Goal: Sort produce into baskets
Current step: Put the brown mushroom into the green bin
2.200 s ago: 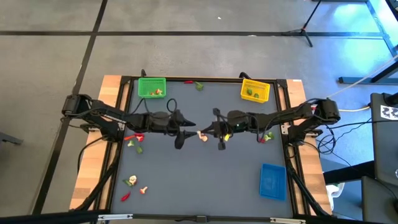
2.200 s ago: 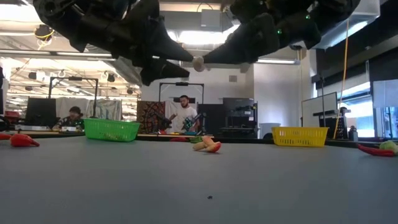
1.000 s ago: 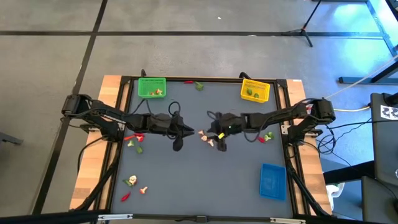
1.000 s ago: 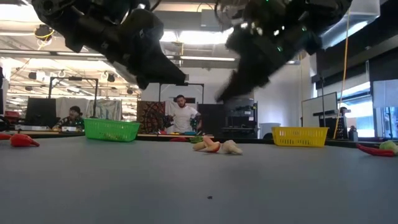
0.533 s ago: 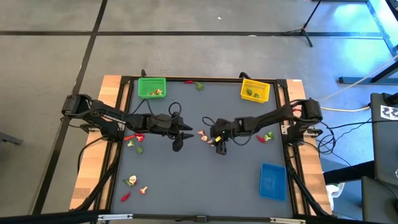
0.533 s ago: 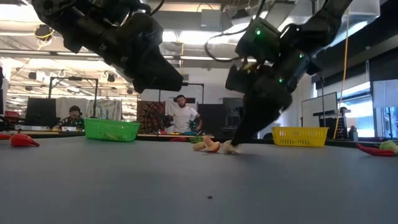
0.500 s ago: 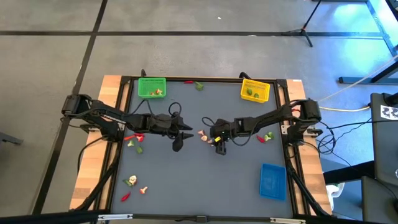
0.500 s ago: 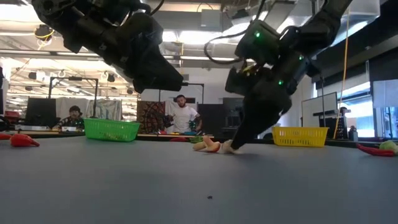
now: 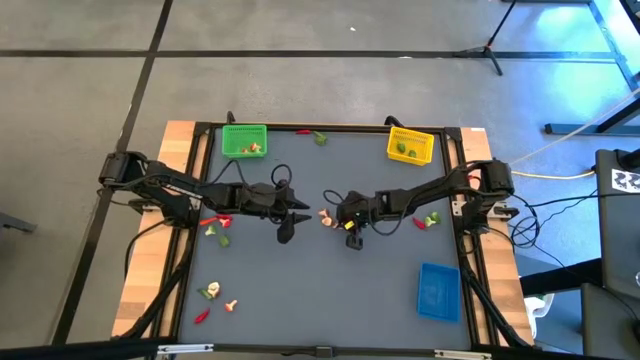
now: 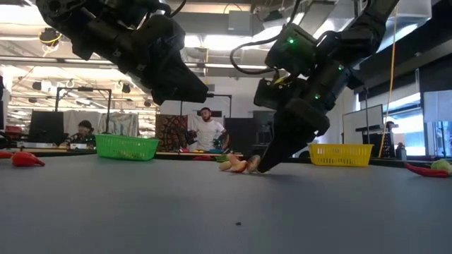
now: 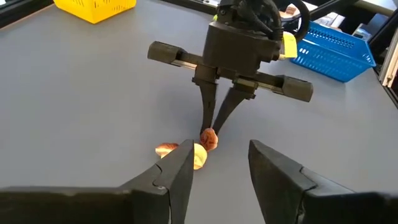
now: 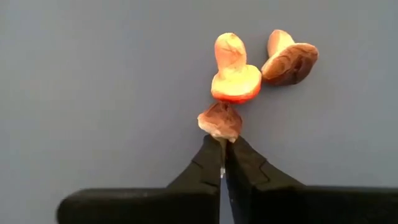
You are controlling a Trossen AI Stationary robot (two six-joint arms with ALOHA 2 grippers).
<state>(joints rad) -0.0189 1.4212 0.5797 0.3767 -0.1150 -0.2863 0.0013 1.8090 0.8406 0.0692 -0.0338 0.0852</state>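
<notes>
Lowered since earlier, right gripper (image 12: pixel 222 144) is closed, nipping a mushroom (image 12: pixel 219 121) at frame centre, left gripper (image 11: pixel 217 163) open (most produce unsorted)

Mushroom pieces (image 9: pixel 325 217) between both claws

A dark grey table (image 9: pixel 320 290) with a black frame fills the middle of the high view, with pale wooden boards (image 9: pixel 178 140) showing along its left and right edges. Around it lies a grey concrete floor (image 9: pixel 300 90) crossed by dark lines. A black stand's legs (image 9: pixel 490 45) sit at the upper right. In the low view, one person (image 10: pixel 207 132) stands at centre in the background and another (image 10: pixel 83 132) sits at far left among monitors.
</notes>
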